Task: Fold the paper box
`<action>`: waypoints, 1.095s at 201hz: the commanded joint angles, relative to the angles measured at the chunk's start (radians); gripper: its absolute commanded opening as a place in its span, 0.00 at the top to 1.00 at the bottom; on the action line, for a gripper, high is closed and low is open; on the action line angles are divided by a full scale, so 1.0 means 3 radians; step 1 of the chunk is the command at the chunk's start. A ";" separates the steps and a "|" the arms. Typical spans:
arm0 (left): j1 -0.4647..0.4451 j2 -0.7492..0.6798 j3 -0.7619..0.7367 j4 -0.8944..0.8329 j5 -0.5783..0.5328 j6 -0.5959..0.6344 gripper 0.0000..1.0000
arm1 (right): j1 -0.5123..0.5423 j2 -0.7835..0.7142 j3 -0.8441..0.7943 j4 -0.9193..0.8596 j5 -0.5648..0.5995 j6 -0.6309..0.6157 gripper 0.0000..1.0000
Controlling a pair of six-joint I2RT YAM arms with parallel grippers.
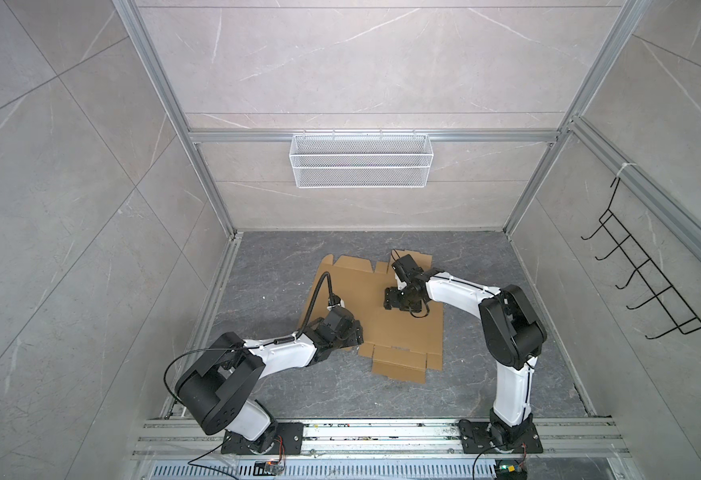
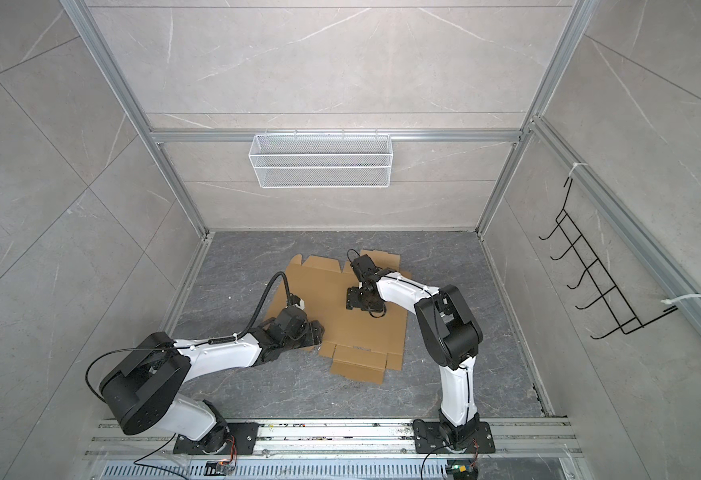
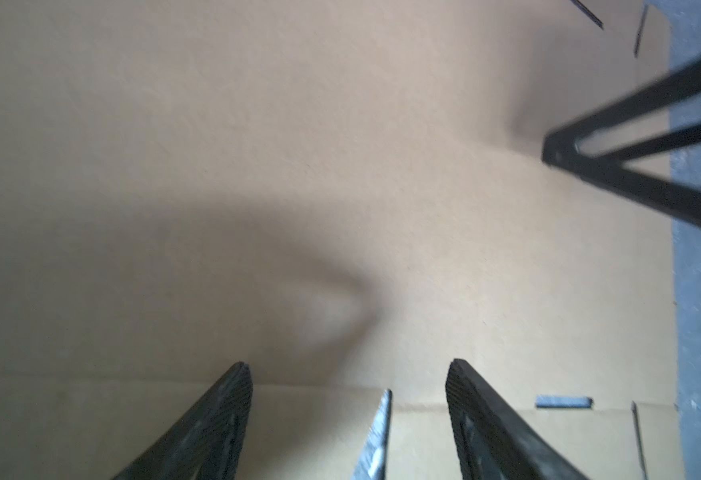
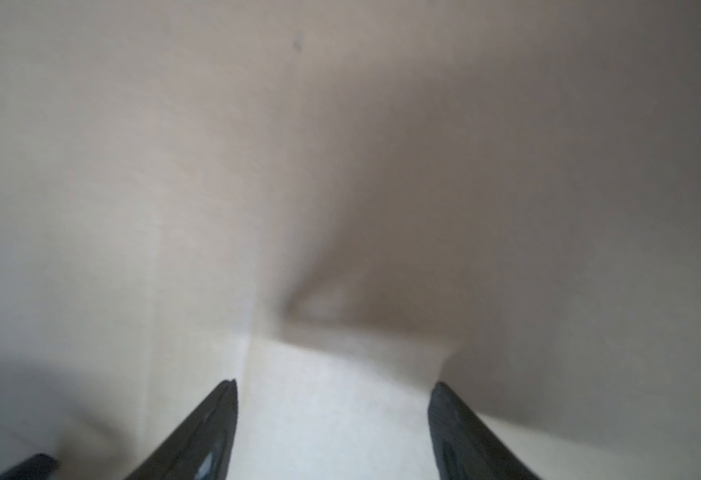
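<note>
Cardboard lies flat at the middle of the dark table (image 1: 298, 395): the paper box (image 1: 398, 336) has no wall raised yet. Left gripper (image 1: 355, 337) sits low near the sheet's 7 o'clock corner, jaws wide and empty (a crease (image 3: 319, 384) runs between its fingers (image 3: 224, 415)), likely lining up on a flap. Right gripper (image 1: 394, 302), equally wide and empty, hangs toward 1 o'clock, probably to pin the base panel.

In a top view the unfolded brown paper box (image 1: 386, 328) lies flat on the dark grey worktop (image 1: 340, 399), nearer its far edge. The left gripper (image 1: 355, 337) is low at the sheet's near left edge; the right gripper (image 1: 391, 302) points down over its middle. A white wire mesh basket (image 1: 361, 166) hangs on the back wall and a black hook rack (image 1: 647, 286) on the right wall.
</note>
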 commanded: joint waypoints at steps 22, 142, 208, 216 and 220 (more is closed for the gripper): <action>-0.0010 -0.0614 0.0265 -0.0573 -0.0214 0.0439 0.24 | -0.0488 -0.0625 -0.0406 0.0299 -0.0767 0.0074 0.25; 0.0854 0.0721 0.1464 -0.0481 0.1128 0.1090 0.32 | -0.1715 -0.1460 -0.1874 0.0444 -0.1075 0.0053 0.43; 0.0919 0.0713 0.1101 -0.0323 0.1133 0.1016 0.32 | -0.1719 -0.1157 -0.1970 0.0956 -0.1363 0.0025 0.45; 0.0917 0.0703 0.1063 -0.0307 0.1133 0.1000 0.32 | -0.1718 -0.1127 -0.1988 0.1001 -0.1381 0.0024 0.46; 0.0919 0.0700 0.1045 -0.0293 0.1132 0.0991 0.32 | -0.1718 -0.1117 -0.1998 0.1027 -0.1388 0.0020 0.46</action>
